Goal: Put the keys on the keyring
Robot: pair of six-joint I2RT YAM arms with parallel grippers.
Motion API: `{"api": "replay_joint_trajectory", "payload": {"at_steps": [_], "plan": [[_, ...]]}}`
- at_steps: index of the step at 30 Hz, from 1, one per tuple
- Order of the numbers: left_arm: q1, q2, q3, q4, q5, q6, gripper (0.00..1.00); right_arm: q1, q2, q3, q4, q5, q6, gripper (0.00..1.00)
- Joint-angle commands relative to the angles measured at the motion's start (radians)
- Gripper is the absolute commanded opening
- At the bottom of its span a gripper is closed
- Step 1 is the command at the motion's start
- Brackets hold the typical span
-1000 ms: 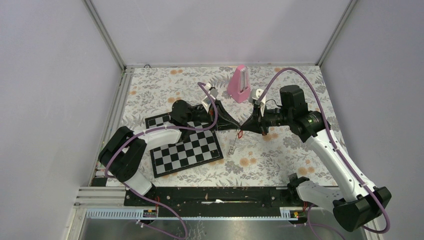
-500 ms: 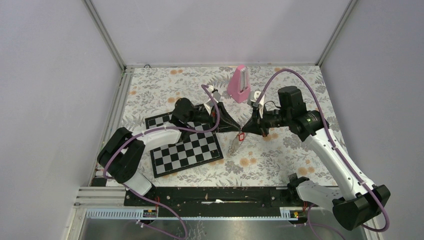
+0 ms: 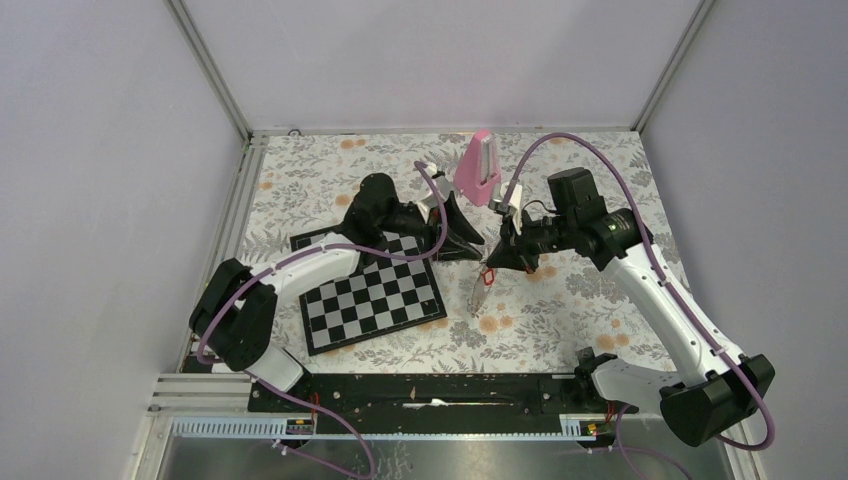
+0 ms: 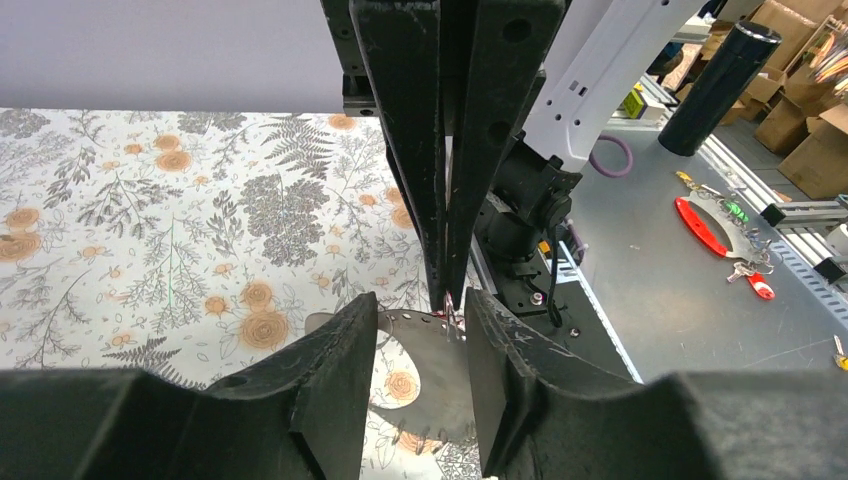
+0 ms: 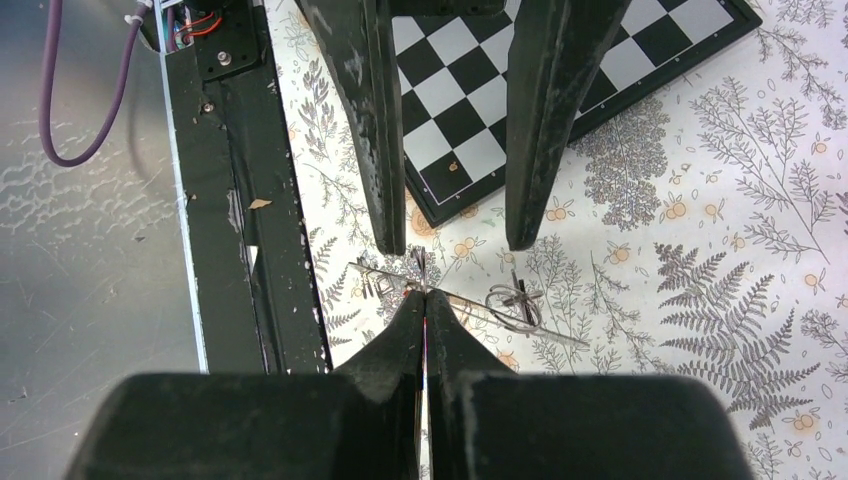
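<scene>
**Stiff ring pinched over mid-desk, keys tiny and easy to lose**

The right fingers (image 5: pixel 395 350) are pressed together on a thin edge, by the look of it the top of the keyring (image 3: pixel 477 297). The ring hangs above the middle of the desk (image 3: pixel 560 320), just off the near right corner of the chessboard (image 3: pixel 372 297). The left fingers (image 4: pixel 330 370) stand spread to either side of that same spot, gripping nothing that I can see. The red key (image 3: pixel 487 272) sits right at the pinch. The silver key (image 5: pixel 518 301) shows just beside the loop, and I cannot tell whether either key is threaded.

The ring looks thin, stiff and grey, so it will likely keep its shape but may swing or tilt at the pinch. It is best taken at its rim. The keys are stiff, small and probably slippery. The red plastic head offers the better hold, the metal one only its flat sides.

The desk wears a busy floral cloth, against which a dropped silver key would hide. A pink metronome (image 3: pixel 480 165) stands near the far edge, and plain pale walls close in three sides
</scene>
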Motion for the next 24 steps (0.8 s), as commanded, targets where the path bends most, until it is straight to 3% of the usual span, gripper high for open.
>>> {"api": "replay_joint_trajectory", "payload": {"at_steps": [1, 9, 17, 24], "plan": [[-0.013, -0.027, 0.071, -0.148, 0.019, 0.142, 0.42, 0.015, 0.013, 0.069, -0.020, 0.002, 0.000, 0.00], [-0.027, -0.025, 0.091, -0.245, 0.007, 0.216, 0.40, 0.022, 0.020, 0.074, -0.012, 0.006, 0.015, 0.00], [-0.038, -0.028, 0.102, -0.307, -0.002, 0.263, 0.28, 0.023, 0.021, 0.065, -0.009, 0.008, 0.015, 0.00], [-0.038, -0.026, 0.105, -0.295, -0.001, 0.243, 0.30, 0.023, 0.014, 0.041, -0.007, 0.017, 0.009, 0.00]]}}
